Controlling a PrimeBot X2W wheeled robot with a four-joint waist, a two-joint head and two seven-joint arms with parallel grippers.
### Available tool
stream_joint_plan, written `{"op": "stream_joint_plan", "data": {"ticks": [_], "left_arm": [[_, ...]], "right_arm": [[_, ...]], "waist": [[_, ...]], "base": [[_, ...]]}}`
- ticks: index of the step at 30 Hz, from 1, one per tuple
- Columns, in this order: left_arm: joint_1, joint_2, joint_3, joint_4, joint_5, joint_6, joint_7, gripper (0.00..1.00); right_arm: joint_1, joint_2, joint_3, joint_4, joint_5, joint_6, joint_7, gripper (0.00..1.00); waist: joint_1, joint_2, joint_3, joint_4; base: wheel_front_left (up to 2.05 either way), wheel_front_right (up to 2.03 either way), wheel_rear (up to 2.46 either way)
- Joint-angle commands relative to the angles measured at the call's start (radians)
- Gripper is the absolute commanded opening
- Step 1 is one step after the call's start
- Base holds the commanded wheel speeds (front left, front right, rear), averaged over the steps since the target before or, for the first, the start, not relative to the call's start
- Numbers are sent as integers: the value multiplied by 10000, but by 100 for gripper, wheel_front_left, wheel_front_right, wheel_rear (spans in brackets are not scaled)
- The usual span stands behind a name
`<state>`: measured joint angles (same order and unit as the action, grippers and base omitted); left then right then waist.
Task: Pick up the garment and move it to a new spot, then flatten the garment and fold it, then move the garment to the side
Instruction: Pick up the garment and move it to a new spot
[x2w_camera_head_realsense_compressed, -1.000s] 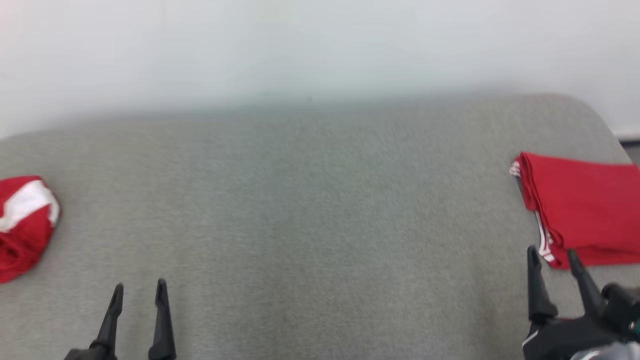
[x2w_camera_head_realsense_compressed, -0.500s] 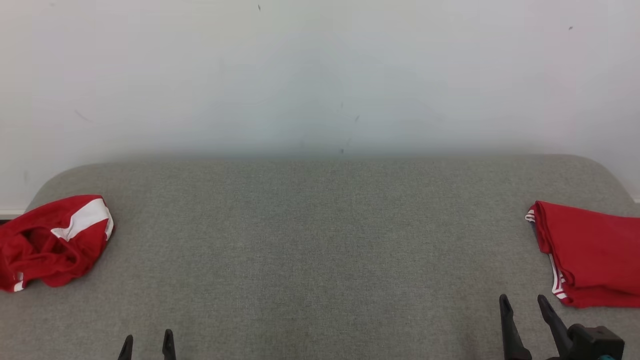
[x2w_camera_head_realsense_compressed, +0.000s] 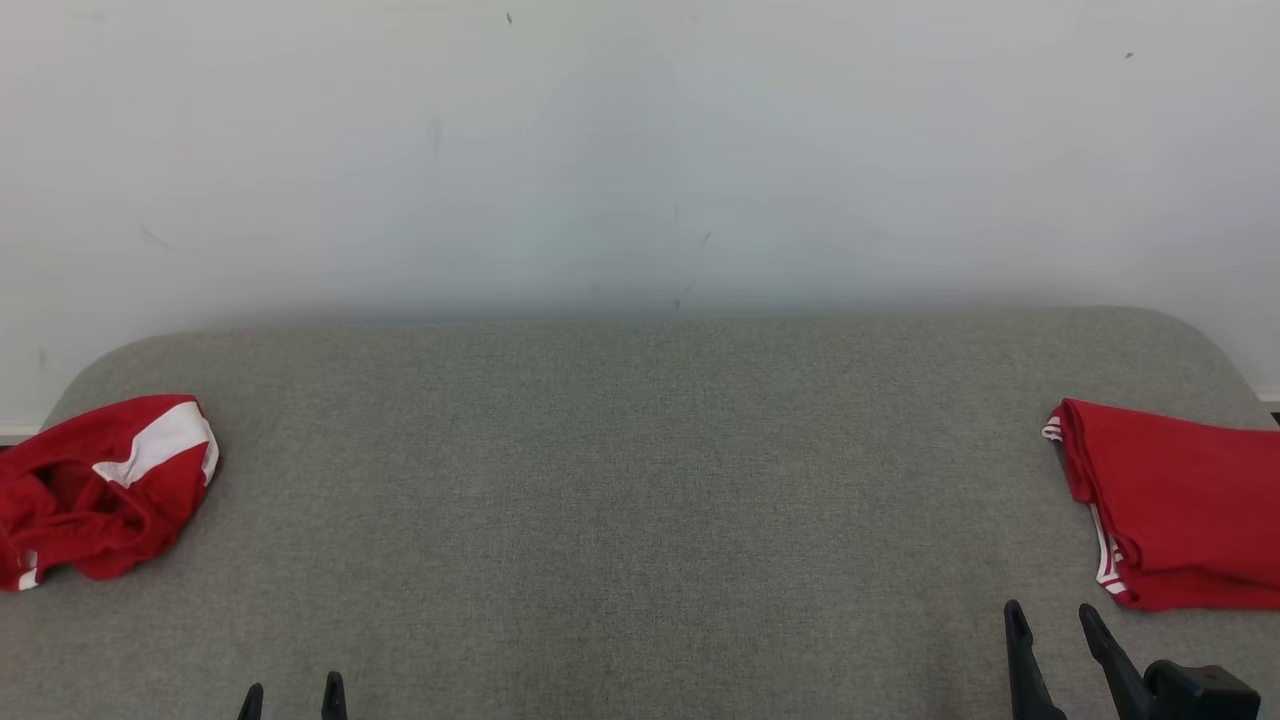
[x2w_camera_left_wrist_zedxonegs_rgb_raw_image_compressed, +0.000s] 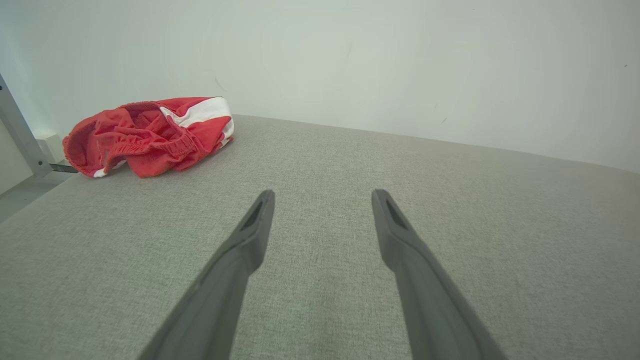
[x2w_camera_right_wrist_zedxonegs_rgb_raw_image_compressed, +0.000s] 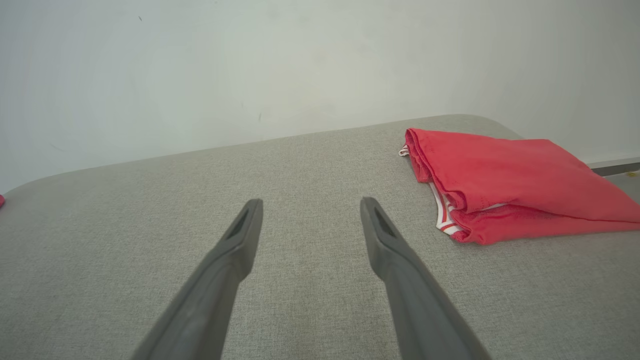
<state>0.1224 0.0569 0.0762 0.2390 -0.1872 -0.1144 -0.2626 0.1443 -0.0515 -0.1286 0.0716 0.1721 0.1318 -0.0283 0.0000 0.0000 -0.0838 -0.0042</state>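
A crumpled red garment with a white band (x2w_camera_head_realsense_compressed: 100, 490) lies at the far left edge of the grey table (x2w_camera_head_realsense_compressed: 620, 500); the left wrist view has this garment (x2w_camera_left_wrist_zedxonegs_rgb_raw_image_compressed: 150, 134) at its upper left, well beyond the fingers. My left gripper (x2w_camera_head_realsense_compressed: 292, 690) is open low at the front left, with nothing between its fingers (x2w_camera_left_wrist_zedxonegs_rgb_raw_image_compressed: 250, 235). A folded red garment with white trim (x2w_camera_head_realsense_compressed: 1170, 500) rests at the right edge, and it appears again (x2w_camera_right_wrist_zedxonegs_rgb_raw_image_compressed: 500, 180) in the right wrist view. My right gripper (x2w_camera_head_realsense_compressed: 1050, 615) is open just in front of it, holding nothing.
A pale wall (x2w_camera_head_realsense_compressed: 640, 150) stands right behind the table's rounded far edge. The grey padded surface stretches bare between the two garments. A metal frame post (x2w_camera_left_wrist_zedxonegs_rgb_raw_image_compressed: 20, 135) rises past the table's left end.
The camera has tilted up, so the wall takes more of the picture and both grippers sit lower in it. My right gripper has drawn back from the folded garment. Both garments lie still.
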Motion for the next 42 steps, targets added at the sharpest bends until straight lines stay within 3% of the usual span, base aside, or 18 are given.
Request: {"op": "stream_joint_plan", "data": {"ticks": [1, 8, 14, 22, 25, 26, 31, 42], "left_arm": [[-46, -28, 55, 12, 30, -30, -39, 100], [-127, -46, 118, -15, 32, -93, -39, 100], [-162, -60, 145, -89, -30, -74, -39, 100], [-168, 31, 145, 58, -2, -137, -39, 100], [-113, 64, 166, 0, 31, -149, -39, 100], [-52, 103, 149, 10, 120, -157, -39, 100], [-32, 219, 288, -42, 179, -162, -39, 100], [412, 21, 1103, -789, 3, 9, -39, 100]], "right_arm": [[78, 20, 15, -13, 35, -24, -65, 100], [108, 20, 64, -22, 141, -25, -67, 100], [47, 15, 134, 133, 220, -25, -147, 100], [146, 18, 337, 417, 445, -25, -311, 100], [96, 20, 397, 613, 584, -25, -482, 100], [70, 18, 496, 772, 682, -25, -564, 100], [-28, 20, 534, 1108, 713, -23, -820, 100], [-1300, 13, 1528, 1718, 481, -25, -843, 100]], "waist": [[0, 0, -3, -14], [0, 0, 15, 14], [0, 0, 53, 432], [0, 0, 9, 1995], [0, 0, -37, 2784], [0, 0, -76, 3326], [0, 0, -152, 4522], [0, 0, 473, 5079]], "base": [[0, 0, 0], [0, 0, 0], [0, 0, 0], [0, 0, 0], [0, 0, 0], [0, 0, 0], [0, 0, 0], [0, 0, 0]]}}
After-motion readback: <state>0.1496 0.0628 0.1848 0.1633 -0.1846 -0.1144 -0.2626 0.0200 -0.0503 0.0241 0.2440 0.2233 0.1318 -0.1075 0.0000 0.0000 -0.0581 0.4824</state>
